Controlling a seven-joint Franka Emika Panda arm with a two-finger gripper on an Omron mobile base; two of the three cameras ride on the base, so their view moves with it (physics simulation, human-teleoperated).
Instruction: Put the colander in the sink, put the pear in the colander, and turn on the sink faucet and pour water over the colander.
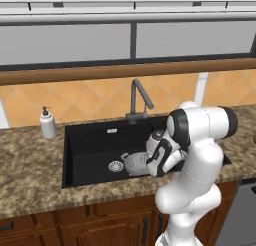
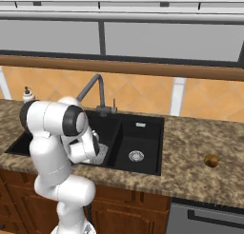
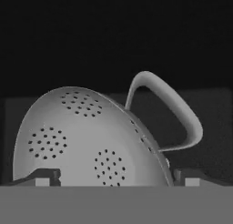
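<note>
Gripper (image 3: 116, 176) spread wide astride the tilted colander (image 3: 91, 136), arm bent down into the sink (image 1: 85, 140)

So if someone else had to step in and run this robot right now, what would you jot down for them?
Gripper: open, fingers standing either side of the colander, not clamped on it.
Colander: in the wide basin of the sink, beside the drain, tipped on its side rather than sitting flat.
Pear: on the counter to the right of the sink, untouched.
Sink faucet: no water seen running.
Done: colander is in the sink.
Left: maybe right the colander, fetch the pear and put it in, then turn on the faucet and run water over it.
</note>
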